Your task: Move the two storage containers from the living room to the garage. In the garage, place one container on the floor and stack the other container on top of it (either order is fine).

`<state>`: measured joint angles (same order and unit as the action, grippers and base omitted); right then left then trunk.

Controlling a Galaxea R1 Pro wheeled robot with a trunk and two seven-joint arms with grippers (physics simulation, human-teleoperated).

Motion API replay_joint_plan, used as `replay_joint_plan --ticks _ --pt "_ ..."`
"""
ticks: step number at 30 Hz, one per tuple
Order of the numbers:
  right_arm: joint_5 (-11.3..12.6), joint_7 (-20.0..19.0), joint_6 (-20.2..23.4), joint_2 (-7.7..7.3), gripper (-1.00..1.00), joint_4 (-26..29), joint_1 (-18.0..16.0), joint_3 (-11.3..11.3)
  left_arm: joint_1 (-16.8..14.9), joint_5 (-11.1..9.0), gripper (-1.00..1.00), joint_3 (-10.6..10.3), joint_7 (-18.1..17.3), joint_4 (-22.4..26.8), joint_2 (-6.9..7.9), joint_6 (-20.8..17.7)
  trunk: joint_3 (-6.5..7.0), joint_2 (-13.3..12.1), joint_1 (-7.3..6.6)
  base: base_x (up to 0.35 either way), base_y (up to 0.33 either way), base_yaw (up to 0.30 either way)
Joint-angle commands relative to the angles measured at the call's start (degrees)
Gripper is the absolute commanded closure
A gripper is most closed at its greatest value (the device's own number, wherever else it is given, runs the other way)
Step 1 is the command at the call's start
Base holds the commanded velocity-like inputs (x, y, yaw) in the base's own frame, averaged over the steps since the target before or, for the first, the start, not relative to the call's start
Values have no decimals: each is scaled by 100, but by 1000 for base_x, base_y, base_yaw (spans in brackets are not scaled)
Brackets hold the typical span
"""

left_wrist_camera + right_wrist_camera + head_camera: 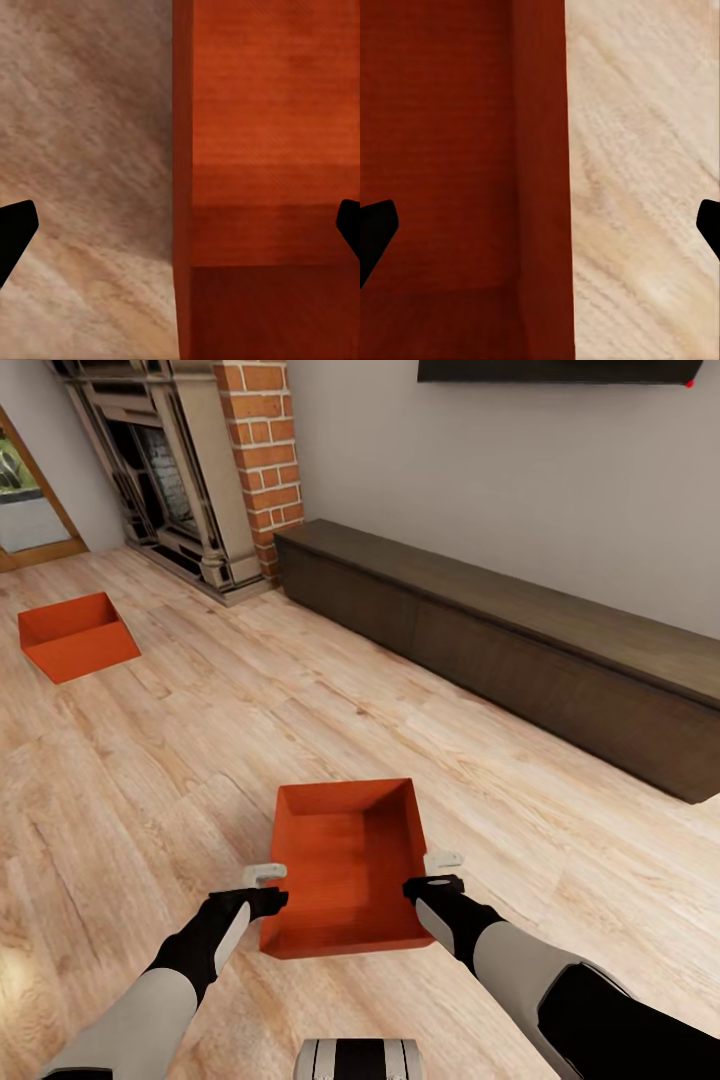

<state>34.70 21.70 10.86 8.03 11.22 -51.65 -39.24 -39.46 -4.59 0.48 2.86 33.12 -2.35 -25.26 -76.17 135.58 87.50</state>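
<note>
Head view: orange-red, open-topped storage container (345, 865)

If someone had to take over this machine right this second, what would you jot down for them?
Left gripper: open, straddling the near container's left wall.
Right gripper: open, straddling its right wall.
Near container: on the living-room wood floor, not lifted as far as I can tell.
Second container: on the floor far left, toward the fireplace.
Done: nothing delivered.
Left: close on the walls, carry both to the garage, stack them.
</note>
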Motion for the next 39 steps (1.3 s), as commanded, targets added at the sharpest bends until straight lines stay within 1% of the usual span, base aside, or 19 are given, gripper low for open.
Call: replay_joint_plan --ticks 1,11,28,34,39 --pt "28 36 39 -3 -100 12 -3 -49 -1 -50 -100 4 30 10 -2 -31 -22 43 21 0 0 0" --pt "28 36 39 -6 -100 12 -3 -49 -1 -49 -100 6 30 10 0 -31 -202 444 241 0 0 0" --pt "28 36 39 -12 -100 12 -3 -49 -1 -50 -100 12 29 11 -3 -31 -202 444 241 2 0 0" --pt "28 36 39 -12 -100 12 -3 -49 -1 -50 -100 13 38 22 -3 -31 -202 444 241 223 62 0" --pt "28 36 39 -12 -100 12 -3 -49 -1 -51 -100 6 39 27 -3 -28 -202 444 241 77 15 0"
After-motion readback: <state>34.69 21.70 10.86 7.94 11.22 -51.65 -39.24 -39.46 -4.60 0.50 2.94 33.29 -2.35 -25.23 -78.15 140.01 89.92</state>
